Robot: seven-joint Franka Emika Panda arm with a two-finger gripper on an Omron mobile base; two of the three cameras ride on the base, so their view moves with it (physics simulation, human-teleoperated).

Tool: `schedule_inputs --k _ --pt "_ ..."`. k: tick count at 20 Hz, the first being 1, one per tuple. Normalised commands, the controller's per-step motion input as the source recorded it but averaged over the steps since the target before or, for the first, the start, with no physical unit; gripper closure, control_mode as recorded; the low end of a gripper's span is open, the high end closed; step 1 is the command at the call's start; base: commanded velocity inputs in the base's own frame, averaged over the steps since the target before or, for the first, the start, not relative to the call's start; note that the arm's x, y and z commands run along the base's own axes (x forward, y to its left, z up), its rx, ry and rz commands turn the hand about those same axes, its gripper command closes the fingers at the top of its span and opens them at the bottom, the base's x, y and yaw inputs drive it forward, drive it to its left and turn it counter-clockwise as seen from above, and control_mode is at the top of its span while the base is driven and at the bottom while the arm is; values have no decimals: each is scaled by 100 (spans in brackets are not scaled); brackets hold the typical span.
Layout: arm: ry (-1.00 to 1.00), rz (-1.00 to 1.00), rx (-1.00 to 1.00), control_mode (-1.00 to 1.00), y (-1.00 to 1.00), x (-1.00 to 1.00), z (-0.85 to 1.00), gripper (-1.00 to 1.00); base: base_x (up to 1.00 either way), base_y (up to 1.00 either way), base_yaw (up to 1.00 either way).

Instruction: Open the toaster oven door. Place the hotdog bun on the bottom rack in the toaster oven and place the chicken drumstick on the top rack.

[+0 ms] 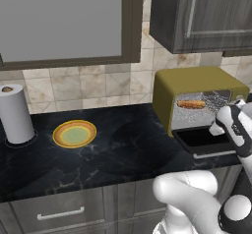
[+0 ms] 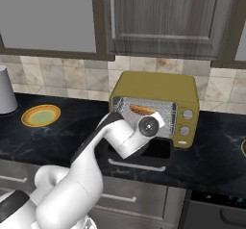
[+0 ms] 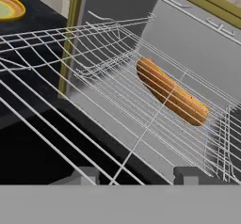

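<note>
- On the black counter (image 1: 123, 144), the toaster oven (image 1: 197, 80) sits at about three o'clock in the left base view, mustard-yellow, its door (image 1: 204, 140) dropped flat toward the robot, white bar handle at the front edge.
- Inside the grey mesh cavity, the hotdog bun (image 1: 191, 103) lies lengthwise on a wire rack; which rack level it is I cannot tell.
- From the right base view, the bun (image 2: 140, 110) shows as an orange-tan sliver at twelve o'clock of the wrist, and the white knobs (image 2: 187, 122) line the oven's right front at three o'clock of the opening.
- Up close in the hand view, the bun (image 3: 172, 92) runs diagonally from eleven o'clock to four o'clock across the thin wires of the rack (image 3: 94, 82), well clear of both fingertips.
- And the gripper (image 3: 136, 175) is right at the oven mouth, its two dark tips standing apart at six o'clock, nothing between them; the jaws are spread and empty.
- Over at nine o'clock of the oven, well apart from it, a yellow plate (image 1: 74, 133) rests on the counter, bare green centre showing.
- Further out at nine o'clock, a paper towel roll (image 1: 15, 112) stands upright near the tiled wall.
</note>
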Motion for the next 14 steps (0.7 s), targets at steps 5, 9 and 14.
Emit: schedule_inputs --k 5,9,14 --pt "16 0 0 -100 10 -36 -2 100 0 0 0" --pt "16 0 0 -100 5 -26 0 100 0 0 0" --pt "5 0 0 -100 1 -16 55 100 0 0 0"
